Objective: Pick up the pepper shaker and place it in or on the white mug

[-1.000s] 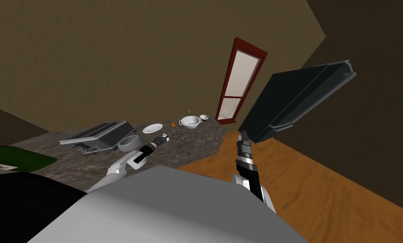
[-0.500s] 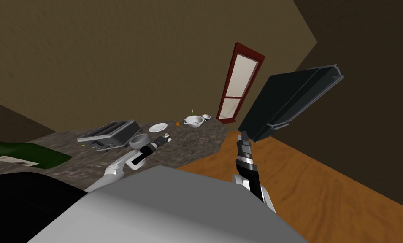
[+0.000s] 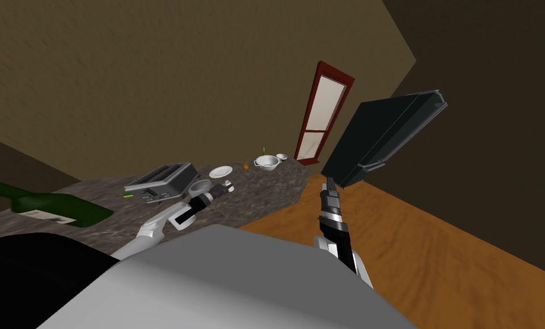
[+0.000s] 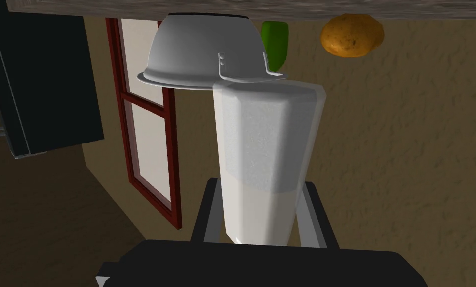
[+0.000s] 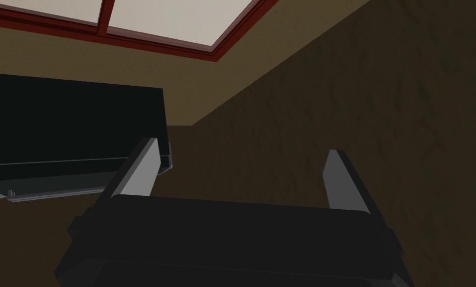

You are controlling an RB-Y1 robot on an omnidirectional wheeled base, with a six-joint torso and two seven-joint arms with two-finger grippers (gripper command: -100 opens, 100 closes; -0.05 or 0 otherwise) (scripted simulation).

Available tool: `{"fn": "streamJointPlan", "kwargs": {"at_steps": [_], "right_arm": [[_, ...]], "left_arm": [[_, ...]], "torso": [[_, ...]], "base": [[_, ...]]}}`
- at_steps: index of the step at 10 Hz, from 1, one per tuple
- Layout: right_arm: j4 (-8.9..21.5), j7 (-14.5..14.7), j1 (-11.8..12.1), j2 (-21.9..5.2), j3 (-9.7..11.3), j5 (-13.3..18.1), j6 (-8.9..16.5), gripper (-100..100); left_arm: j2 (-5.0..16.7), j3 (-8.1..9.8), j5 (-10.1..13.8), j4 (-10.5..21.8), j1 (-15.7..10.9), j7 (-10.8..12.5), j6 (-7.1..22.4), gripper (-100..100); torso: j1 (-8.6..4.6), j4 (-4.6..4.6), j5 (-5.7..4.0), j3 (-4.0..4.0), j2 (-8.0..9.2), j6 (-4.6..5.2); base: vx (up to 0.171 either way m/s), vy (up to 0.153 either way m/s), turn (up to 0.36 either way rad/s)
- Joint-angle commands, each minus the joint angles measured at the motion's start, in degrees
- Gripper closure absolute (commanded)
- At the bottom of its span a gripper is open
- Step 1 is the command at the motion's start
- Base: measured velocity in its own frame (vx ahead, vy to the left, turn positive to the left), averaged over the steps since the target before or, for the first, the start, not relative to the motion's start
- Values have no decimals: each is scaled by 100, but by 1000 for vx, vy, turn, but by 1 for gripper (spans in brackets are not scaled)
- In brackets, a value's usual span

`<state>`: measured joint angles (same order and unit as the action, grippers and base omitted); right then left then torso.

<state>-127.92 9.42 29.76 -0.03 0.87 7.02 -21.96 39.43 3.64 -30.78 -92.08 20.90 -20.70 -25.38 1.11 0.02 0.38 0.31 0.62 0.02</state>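
Observation:
The pepper shaker [image 4: 266,149], a tall translucent white tumbler shape, stands between my left gripper's [image 4: 259,199] fingers [image 4: 312,214], which press its sides. Over the mottled grey counter [image 3: 254,197] the left gripper [image 3: 225,187] holds the small white shaker [image 3: 227,183] just to the right of the round pale grey mug [image 3: 200,187]. The right gripper [image 3: 328,183] hangs over the wooden floor with its fingers [image 5: 141,169] open and nothing between them.
A toaster [image 3: 164,180] and an upright green bottle [image 3: 57,207] sit left of the mug. Beyond are a plate [image 3: 220,171], a white colander [image 3: 267,163], a small bowl [image 3: 281,156] and an orange item [image 4: 352,35]. A dark fridge [image 3: 379,140] stands right.
My view has swung, so counter items slid right in the picture. The mug now lies closer to the held shaker. Both grippers keep their state.

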Motion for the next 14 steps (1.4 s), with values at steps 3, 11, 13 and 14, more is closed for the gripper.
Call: {"fn": "streamJointPlan", "kwargs": {"at_steps": [3, 11, 13, 14], "right_arm": [[0, 0, 1, 0, 0, 0, 0, 0], [0, 0, 2, 0, -1, 0, 0, 0], [0, 0, 2, 0, 0, 0, 0, 0], [0, 0, 2, 0, 0, 0, 0, 0]], "left_arm": [[303, -57, 21, -248, 66, 224, -220, 100], [1018, -87, 215, -557, 97, 776, -469, 100], [1253, -85, 291, -631, 100, 956, -529, 100], [1314, -84, 312, -650, 101, 1003, -544, 100]], "torso": [[7, -1, 0, -9, -19, 6], [18, -10, 8, -29, -52, -4], [13, -11, 8, -30, -53, -5], [12, -11, 8, -30, -53, -4]], "base": [[-86, 233, -112], [-57, 233, -92], [-48, 225, -100], [-52, 258, -105]]}}
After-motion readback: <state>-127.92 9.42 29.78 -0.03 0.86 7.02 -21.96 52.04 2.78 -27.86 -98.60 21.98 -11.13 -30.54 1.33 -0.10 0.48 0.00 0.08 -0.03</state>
